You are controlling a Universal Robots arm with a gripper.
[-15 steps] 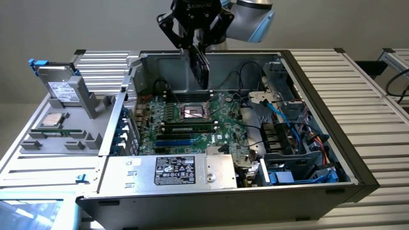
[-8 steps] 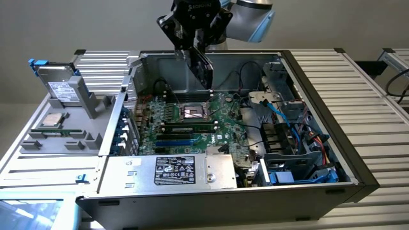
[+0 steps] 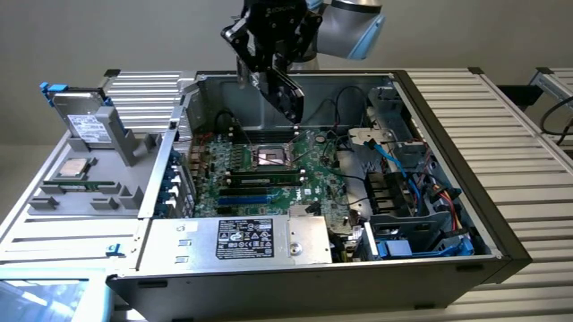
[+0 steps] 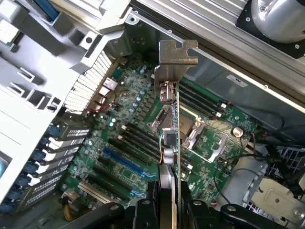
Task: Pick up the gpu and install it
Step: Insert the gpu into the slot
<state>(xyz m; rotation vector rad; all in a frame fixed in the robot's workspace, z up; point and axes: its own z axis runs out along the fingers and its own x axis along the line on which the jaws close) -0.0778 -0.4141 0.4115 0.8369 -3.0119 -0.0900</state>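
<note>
The gripper [image 3: 267, 67] was closed on the gpu [image 3: 284, 97], its two fingers [image 4: 143, 210] clamping the card's faces near one end. In the wrist view the gripper [image 4: 167, 209] held the gpu [image 4: 170, 138] edge-on, with the silver bracket [image 4: 177, 59] at the end farthest from the fingers. The card hung in the air above the open case [image 3: 465, 154], over the rear half of the motherboard [image 3: 268, 171], touching nothing but the fingers. In the exterior view it sloped downward from the gripper, lower end toward that view's right.

The step in hand appeared to be carrying the card over the board towards a slot. Done well, this would likely require:
- keeping the grip firm and square, since a thin card held by one end can pivot;
- aligning the contact edge parallel with the blue slot [image 4: 121, 160] before any descent;
- turning the bracket toward the case's vented wall [image 4: 90, 90];
- clearing the memory sticks [image 4: 200, 102] and the loose cables [image 3: 394, 157] beside the board.

The arm [image 3: 351, 23] reached in from above the far side of the case, its wrist pointing steeply down. A hard drive [image 3: 90, 124] stood well apart at the exterior view's left.
</note>
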